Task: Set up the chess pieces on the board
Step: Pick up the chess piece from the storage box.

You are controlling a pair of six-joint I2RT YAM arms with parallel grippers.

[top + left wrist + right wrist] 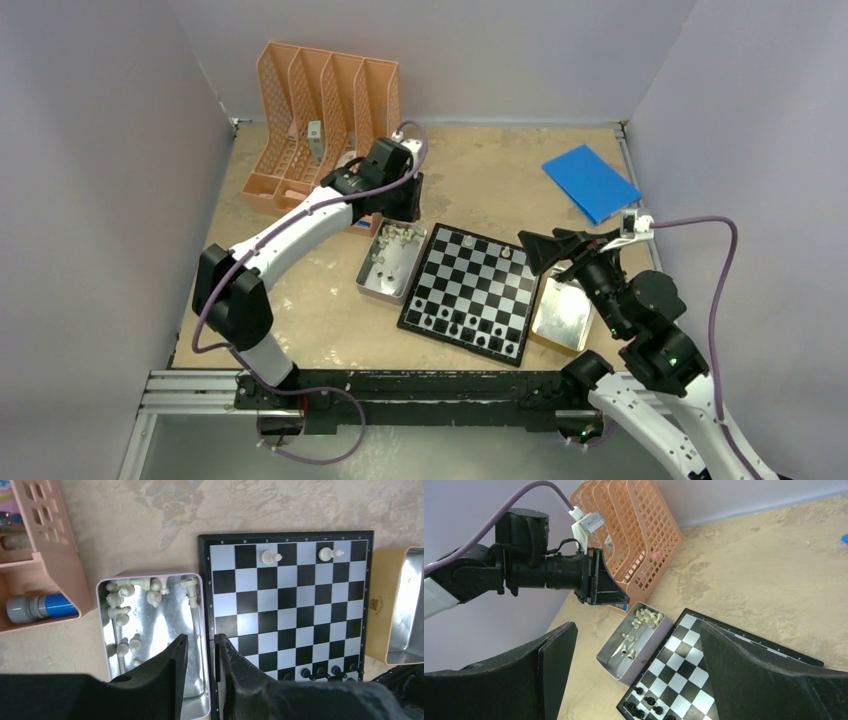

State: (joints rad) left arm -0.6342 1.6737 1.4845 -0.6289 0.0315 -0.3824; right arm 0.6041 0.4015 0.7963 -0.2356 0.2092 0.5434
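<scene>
The checkered board [468,292] lies mid-table. Two white pieces [470,241] stand on its far row, also in the left wrist view [270,557]. Several black pieces [455,322] stand along its near edge, also in the right wrist view [644,705]. More white pieces [125,600] lie loose in a silver tin [366,280] left of the board. My left gripper [400,205] hovers over that tin's far end. In its wrist view it [200,645] is narrowly open and empty. My right gripper [545,250] is wide open and empty above the board's right side.
A gold tin [563,310] with a shiny inside lies against the board's right edge. An orange file rack [325,120] stands at the back left, with a blue-and-grey cylinder [42,606] in its base. A blue flat sheet [590,182] lies at the back right.
</scene>
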